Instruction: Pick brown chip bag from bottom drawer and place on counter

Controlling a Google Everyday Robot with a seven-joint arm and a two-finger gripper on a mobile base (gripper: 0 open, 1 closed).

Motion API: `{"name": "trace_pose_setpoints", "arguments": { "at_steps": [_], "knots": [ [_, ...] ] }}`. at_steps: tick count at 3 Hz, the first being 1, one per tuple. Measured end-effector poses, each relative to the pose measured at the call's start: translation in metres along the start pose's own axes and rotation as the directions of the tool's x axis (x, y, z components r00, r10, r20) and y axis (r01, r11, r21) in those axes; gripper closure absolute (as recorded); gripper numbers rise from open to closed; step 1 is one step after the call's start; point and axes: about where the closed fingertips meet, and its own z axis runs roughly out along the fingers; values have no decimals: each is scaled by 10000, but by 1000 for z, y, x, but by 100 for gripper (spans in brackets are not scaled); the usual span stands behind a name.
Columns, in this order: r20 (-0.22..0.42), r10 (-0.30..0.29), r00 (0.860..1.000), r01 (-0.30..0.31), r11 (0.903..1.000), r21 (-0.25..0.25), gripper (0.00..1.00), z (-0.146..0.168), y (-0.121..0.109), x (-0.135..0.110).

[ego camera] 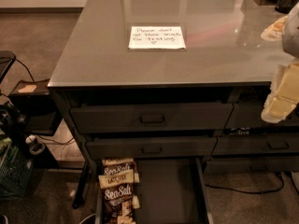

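The bottom drawer (170,192) is pulled out at the bottom of the view, and its dark grey floor is bare on the right. Two brown chip bags marked "Sea Salt" lie along its left side, one in front (117,197) and one behind it (117,168). The glossy grey counter (93,55) fills the top of the view and bears a white handwritten note (157,37). My gripper (281,97) is a blurred cream-white shape at the right edge, over the counter's front right corner. It is well above and to the right of the bags.
Two rows of dark drawer fronts (152,118) with recessed handles sit above the open drawer. More drawer fronts (278,144) are at the right. Cables and dark equipment (18,125) stand on the floor at the left. A cable (243,189) runs along the floor at the right.
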Motion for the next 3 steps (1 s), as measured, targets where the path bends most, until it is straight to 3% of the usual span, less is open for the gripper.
{"name": "trace_pose_setpoints", "arguments": {
  "at_steps": [1, 2, 3],
  "knots": [
    [4, 0, 10000, 0, 10000, -2, 0, 0, 0, 0],
    [797, 81, 9968, -49, 9991, -410, 0, 29, 22, -7],
    [2389, 43, 9710, 181, 9956, -915, 0, 78, 65, -34]
  ]
}}
